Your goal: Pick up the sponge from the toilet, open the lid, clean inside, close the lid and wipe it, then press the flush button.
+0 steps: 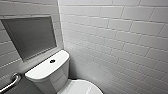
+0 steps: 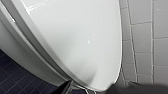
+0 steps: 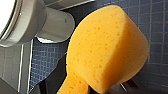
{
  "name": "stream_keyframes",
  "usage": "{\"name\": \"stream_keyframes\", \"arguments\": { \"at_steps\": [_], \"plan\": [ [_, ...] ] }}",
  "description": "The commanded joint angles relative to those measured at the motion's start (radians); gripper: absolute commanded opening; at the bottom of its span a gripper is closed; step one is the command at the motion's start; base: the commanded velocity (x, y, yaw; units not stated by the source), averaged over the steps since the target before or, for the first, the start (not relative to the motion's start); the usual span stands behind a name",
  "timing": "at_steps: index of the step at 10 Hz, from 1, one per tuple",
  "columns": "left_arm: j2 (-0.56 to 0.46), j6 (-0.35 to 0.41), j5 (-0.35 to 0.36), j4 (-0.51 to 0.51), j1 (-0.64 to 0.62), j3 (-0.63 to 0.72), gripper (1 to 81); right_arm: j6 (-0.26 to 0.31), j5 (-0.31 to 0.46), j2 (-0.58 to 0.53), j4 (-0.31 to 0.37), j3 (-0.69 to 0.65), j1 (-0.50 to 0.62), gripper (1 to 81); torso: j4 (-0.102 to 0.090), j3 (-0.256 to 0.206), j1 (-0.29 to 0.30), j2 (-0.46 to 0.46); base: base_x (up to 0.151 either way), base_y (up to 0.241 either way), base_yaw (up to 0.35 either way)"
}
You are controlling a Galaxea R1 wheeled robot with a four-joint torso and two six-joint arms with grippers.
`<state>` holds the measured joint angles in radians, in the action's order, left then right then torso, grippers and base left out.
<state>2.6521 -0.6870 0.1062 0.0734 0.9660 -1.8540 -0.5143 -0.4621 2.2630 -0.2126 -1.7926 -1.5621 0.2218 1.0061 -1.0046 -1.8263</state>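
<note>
White brick-pattern tiles cover both walls, and dark blue mosaic covers the floor [image 3: 157,22]. The toilet [image 1: 48,75] stands in the corner, with the flush button [image 1: 52,61] centred on the tank top. The lid [image 2: 75,37] lies flat on the bowl, so the inside is not yet accessible. My right gripper [image 3: 75,86] is clamped on the sponge [image 3: 107,47], pinching it at its narrow waist; this leaves the broad end free as the wiping face. The sponge hangs above the floor, near the toilet. My left gripper [image 2: 100,92] is close to the lid's rounded edge, a position I judge suited to lifting it. That gripper is wide open.
</note>
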Motion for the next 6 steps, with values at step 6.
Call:
{"name": "stream_keyframes", "arguments": {
  "at_steps": [6],
  "plan": [
    [0.002,-0.094,-0.023,0.005,-0.134,0.047,81.1,-0.015,0.030,-0.038,-0.013,-0.013,0.029,1.0,0.000,0.000,0.000,0.000,0.000,0.000,0.000]
  ]
}}
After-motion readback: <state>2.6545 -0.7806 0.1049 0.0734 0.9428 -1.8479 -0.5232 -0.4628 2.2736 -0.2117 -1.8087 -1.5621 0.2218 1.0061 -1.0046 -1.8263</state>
